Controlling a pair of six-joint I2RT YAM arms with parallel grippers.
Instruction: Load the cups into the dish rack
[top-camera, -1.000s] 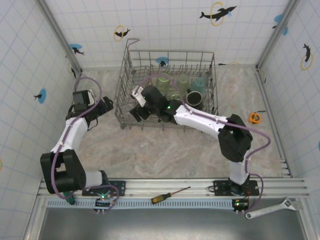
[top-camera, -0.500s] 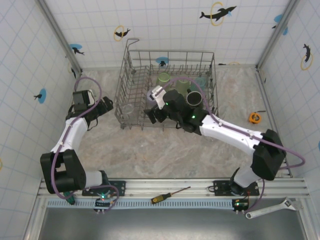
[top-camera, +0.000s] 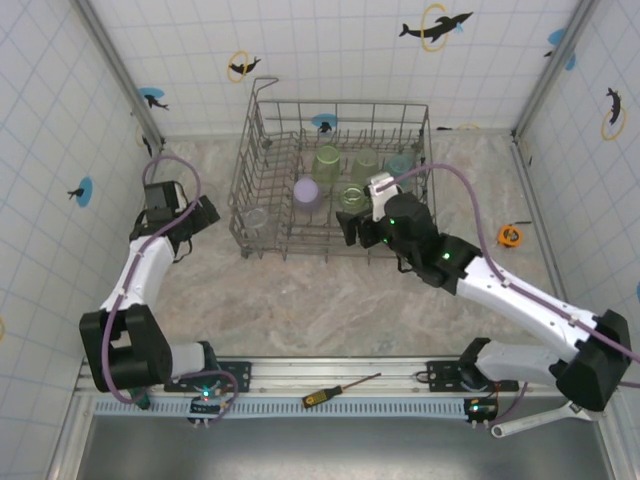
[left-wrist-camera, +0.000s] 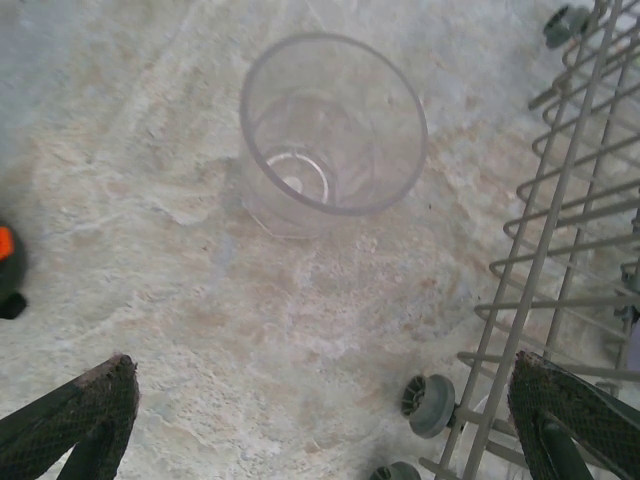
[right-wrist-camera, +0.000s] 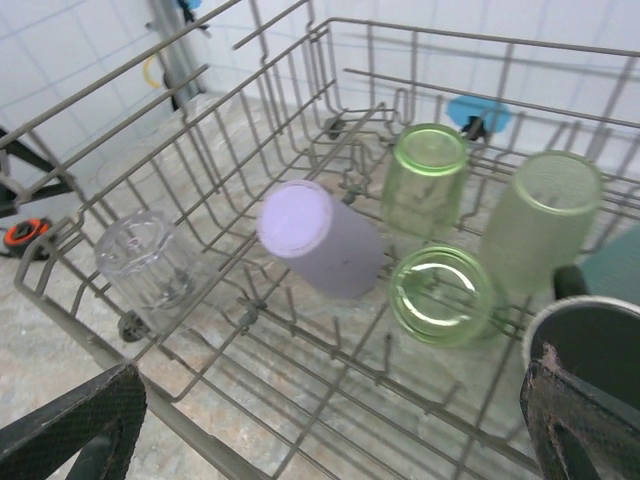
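Observation:
The dish rack (top-camera: 262, 128), a grey wire basket, stands at the back of the table. Inside it are a lavender cup (top-camera: 307, 192) (right-wrist-camera: 320, 238) leaning on its side, pale green cups (top-camera: 327, 160) (right-wrist-camera: 428, 178) (right-wrist-camera: 442, 295), a teal cup (top-camera: 400, 165) and a clear cup (right-wrist-camera: 145, 258) in the near left corner. A black mug (right-wrist-camera: 590, 335) sits at the right. My right gripper (top-camera: 356, 230) (right-wrist-camera: 325, 440) hangs open over the rack's near side. A clear cup (left-wrist-camera: 330, 130) stands upright on the table left of the rack, ahead of my open left gripper (top-camera: 205, 215) (left-wrist-camera: 325, 420).
Rack wheels (left-wrist-camera: 428, 405) sit close to my left gripper's right finger. A small orange and black object (left-wrist-camera: 8, 265) lies at the left. A tape measure (top-camera: 510, 235) lies at the right; a screwdriver (top-camera: 340, 390) and wrench (top-camera: 545, 418) rest on the front rail. Tiled walls enclose three sides.
My right gripper has swung from the rack's left near corner to its right near side, staying open and uncovering the lavender cup. The left arm has barely moved.

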